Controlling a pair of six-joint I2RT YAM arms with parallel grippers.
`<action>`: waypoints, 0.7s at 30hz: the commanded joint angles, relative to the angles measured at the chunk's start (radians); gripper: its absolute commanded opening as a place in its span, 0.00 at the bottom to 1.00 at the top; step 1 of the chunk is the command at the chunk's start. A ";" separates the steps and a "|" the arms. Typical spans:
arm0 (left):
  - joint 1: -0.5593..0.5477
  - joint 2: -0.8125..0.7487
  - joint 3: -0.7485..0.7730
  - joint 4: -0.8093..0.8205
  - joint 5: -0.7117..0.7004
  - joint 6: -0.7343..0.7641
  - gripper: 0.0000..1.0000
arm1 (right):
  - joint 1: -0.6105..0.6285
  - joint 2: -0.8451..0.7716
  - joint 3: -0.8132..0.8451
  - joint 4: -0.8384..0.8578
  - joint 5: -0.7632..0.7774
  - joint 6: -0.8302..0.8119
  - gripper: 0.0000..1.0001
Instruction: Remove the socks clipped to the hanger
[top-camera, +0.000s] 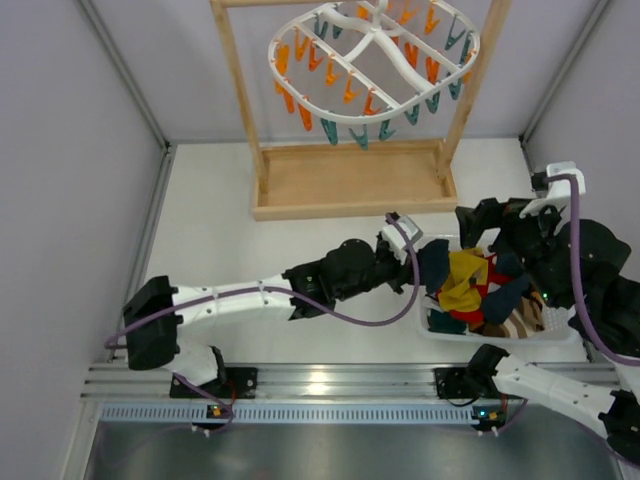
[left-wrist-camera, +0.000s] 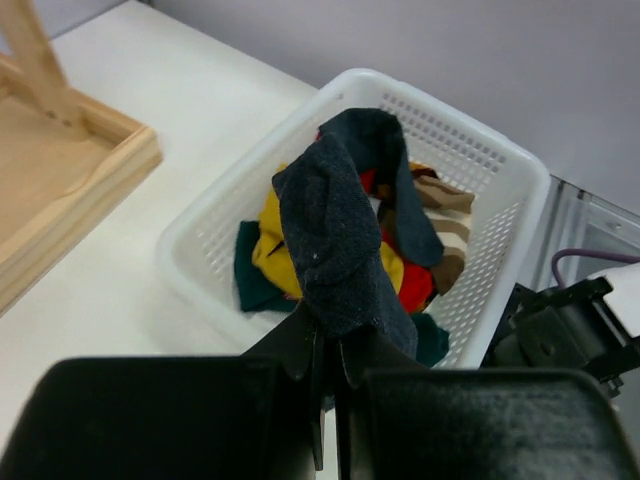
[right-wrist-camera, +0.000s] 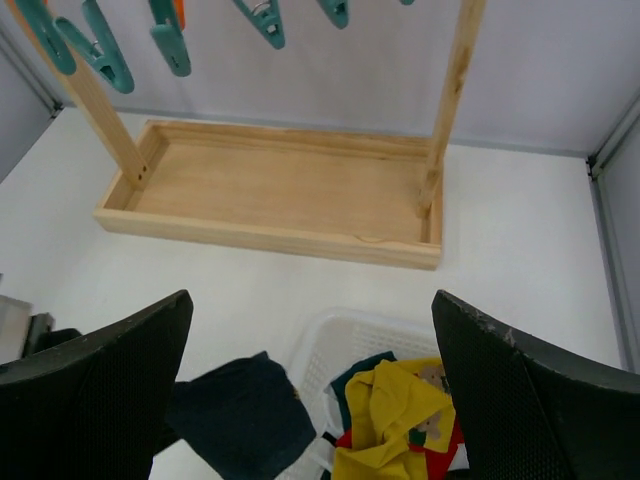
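The white oval hanger (top-camera: 375, 60) hangs from the wooden stand at the back; its orange and teal pegs show no socks. Teal pegs (right-wrist-camera: 100, 55) show at the top of the right wrist view. My left gripper (left-wrist-camera: 328, 335) is shut on a dark navy sock (left-wrist-camera: 340, 230) and holds it over the left rim of a white basket (left-wrist-camera: 200, 240). In the top view this gripper (top-camera: 415, 262) and the sock (top-camera: 433, 265) sit at the basket's left end. Yellow (right-wrist-camera: 390, 420), red (left-wrist-camera: 415, 285) and teal socks lie in the basket. My right gripper (right-wrist-camera: 310, 300) is wide open and empty above the basket.
The light wooden stand's tray base (top-camera: 350, 180) lies behind the basket (top-camera: 470, 338) and shows in both wrist views (right-wrist-camera: 280, 190) (left-wrist-camera: 60, 170). Grey walls close in the table on the left, right and back. A metal rail runs along the near edge.
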 joint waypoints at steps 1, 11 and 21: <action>0.002 0.128 0.166 0.030 0.165 -0.008 0.00 | -0.010 -0.043 0.001 -0.055 0.069 0.021 0.99; -0.003 0.701 0.820 -0.194 0.346 -0.060 0.04 | -0.011 -0.140 0.014 -0.089 0.127 0.018 1.00; -0.015 0.757 0.925 -0.377 0.247 -0.014 0.66 | -0.010 -0.150 -0.037 -0.085 0.129 0.023 0.99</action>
